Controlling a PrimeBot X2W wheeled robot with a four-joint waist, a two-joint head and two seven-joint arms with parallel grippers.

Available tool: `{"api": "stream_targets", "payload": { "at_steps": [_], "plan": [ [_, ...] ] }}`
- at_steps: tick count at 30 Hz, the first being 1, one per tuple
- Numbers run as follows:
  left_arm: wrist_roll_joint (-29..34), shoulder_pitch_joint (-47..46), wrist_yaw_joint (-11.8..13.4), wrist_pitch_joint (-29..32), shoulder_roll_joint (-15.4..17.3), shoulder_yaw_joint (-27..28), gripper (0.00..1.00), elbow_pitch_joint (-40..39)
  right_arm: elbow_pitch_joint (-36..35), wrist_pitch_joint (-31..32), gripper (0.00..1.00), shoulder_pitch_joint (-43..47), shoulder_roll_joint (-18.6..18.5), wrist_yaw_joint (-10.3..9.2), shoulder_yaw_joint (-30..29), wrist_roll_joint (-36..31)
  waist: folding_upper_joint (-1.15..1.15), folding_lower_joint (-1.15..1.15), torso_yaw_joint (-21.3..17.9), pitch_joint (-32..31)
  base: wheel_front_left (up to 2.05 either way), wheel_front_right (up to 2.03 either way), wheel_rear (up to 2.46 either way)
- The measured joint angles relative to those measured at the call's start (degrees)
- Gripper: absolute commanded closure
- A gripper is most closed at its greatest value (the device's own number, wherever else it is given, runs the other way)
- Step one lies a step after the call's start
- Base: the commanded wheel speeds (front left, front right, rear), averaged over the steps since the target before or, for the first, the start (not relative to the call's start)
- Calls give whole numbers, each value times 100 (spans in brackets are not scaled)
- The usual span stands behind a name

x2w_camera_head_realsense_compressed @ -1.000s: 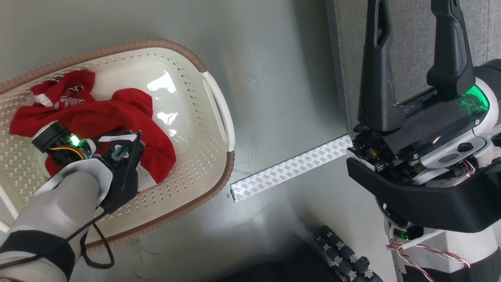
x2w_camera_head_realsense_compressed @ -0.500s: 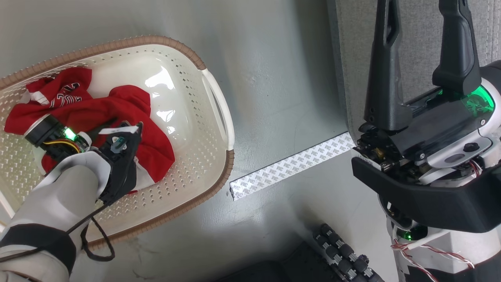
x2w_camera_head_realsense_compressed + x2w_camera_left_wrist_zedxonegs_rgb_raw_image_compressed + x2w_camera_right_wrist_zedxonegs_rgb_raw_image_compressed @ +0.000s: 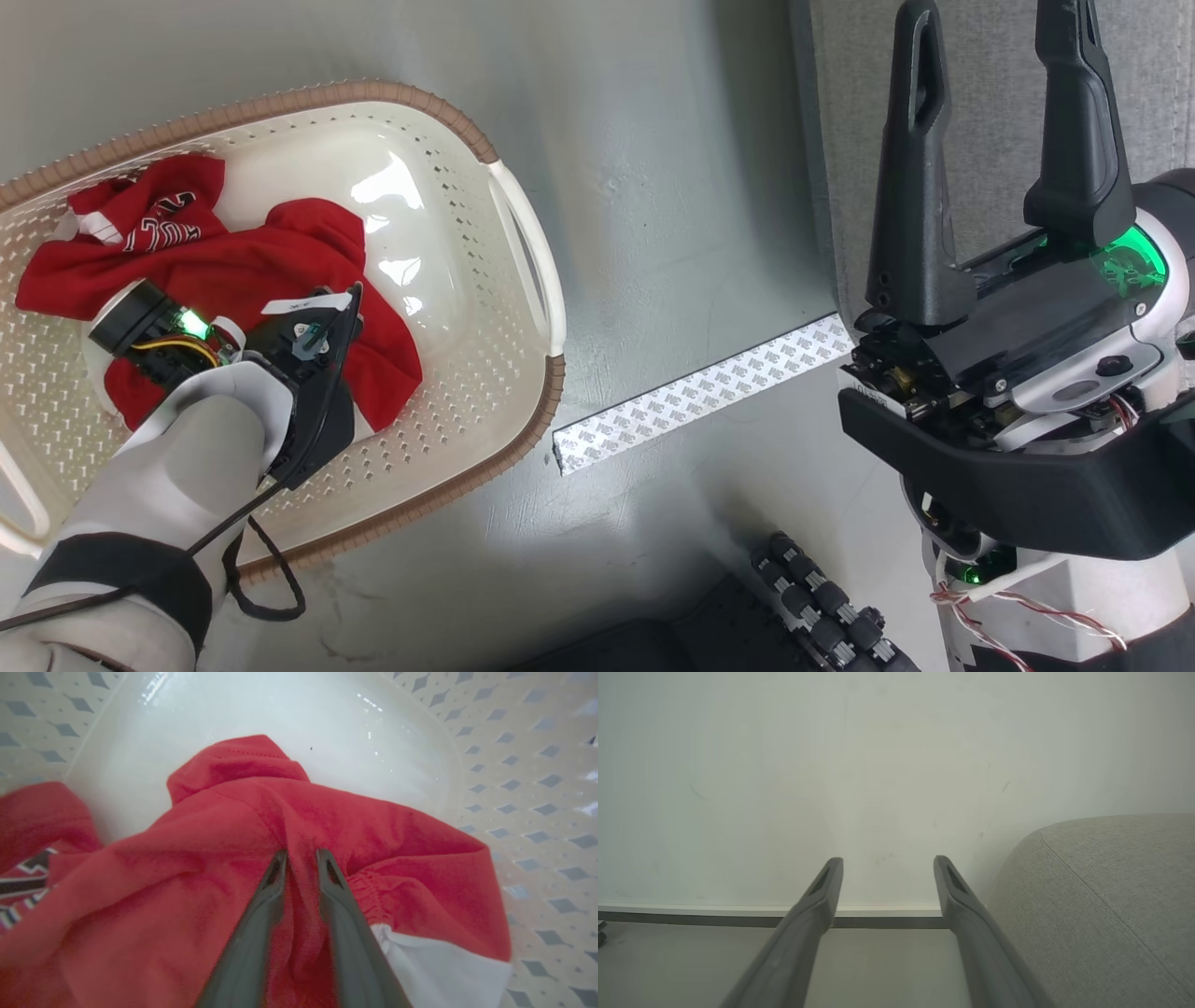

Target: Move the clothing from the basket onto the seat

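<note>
Left wrist view has the left gripper point(image 3: 301, 855) closing on a raised fold of the clothing point(image 3: 187, 872), its two dark fingers point(image 3: 261, 905) nearly together with a ridge of red fabric between them. The clothing lies inside the basket point(image 3: 514, 765), heaped toward its left end in the head view. The basket bottom near the right-hand handle point(image 3: 532, 252) is bare. The basket stands on the floor point(image 3: 653, 187), well apart from the seat point(image 3: 1111, 896). The seat's grey corner is just beside the right gripper point(image 3: 887, 861), which is spread wide and carries nothing.

The step in hand looks like the grasp, with the lift-out to follow. To do that lift well, hold the pinch firm and rise straight up before any sideways travel. The cloth is slack and will hang low below the fingertips, so the trailing hem must clear the brown rim point(image 3: 280, 98) or it may snag and tip the light basket. The bite is on a thin fold only, so a slow pull is safer than a jerk.

Counted: one basket, one seat, two grippers, and one strip of patterned tape point(image 3: 691, 397) on the floor. The red heap seems to be two garments, one with printed lettering point(image 3: 154, 219) and one with a white panel point(image 3: 439, 961), but I cannot tell for certain where one ends.
</note>
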Motion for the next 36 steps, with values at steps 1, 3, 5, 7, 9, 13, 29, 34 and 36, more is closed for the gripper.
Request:
{"api": "stream_targets", "payload": {
  "at_steps": [1,3,5,7,9,13,29,34,36],
  "plan": [
    [0,-3,-1,0,0,-7,94,4,0,0,0,1,0,0,-2,0,0,0,7,4,0,0,0],
    [-10,-4,-12,-16,1,-22,100,13,1,0,0,1,0,0,-7,-1,0,0,14,6,0,0,0],
    [-51,-11,-19,-100,-8,-30,100,10,2,0,0,1,0,0,-4,-1,0,0,16,5,0,0,0],
    [-107,-12,-13,-194,-14,-30,100,-30,11,0,0,-5,0,0,-8,0,0,0,21,-3,0,0,0],
    [-129,-12,0,-272,-5,-19,100,-111,29,0,0,-19,0,0,3,26,0,0,21,-20,0,0,0],
    [-266,15,104,-337,137,91,100,-385,46,0,0,-163,1,0,52,152,0,0,15,-81,0,0,0],
    [-794,1740,706,-355,836,923,100,-3158,630,0,0,71,9,0,33,111,0,0,244,-1187,0,0,0],
    [-848,2221,818,-355,881,1212,100,-3752,817,0,0,261,-36,0,60,112,0,0,382,-1725,0,0,0],
    [-873,2407,858,-355,879,1334,100,-3957,873,0,0,350,-65,0,66,121,0,0,435,-1943,0,0,0]
  ]
}}
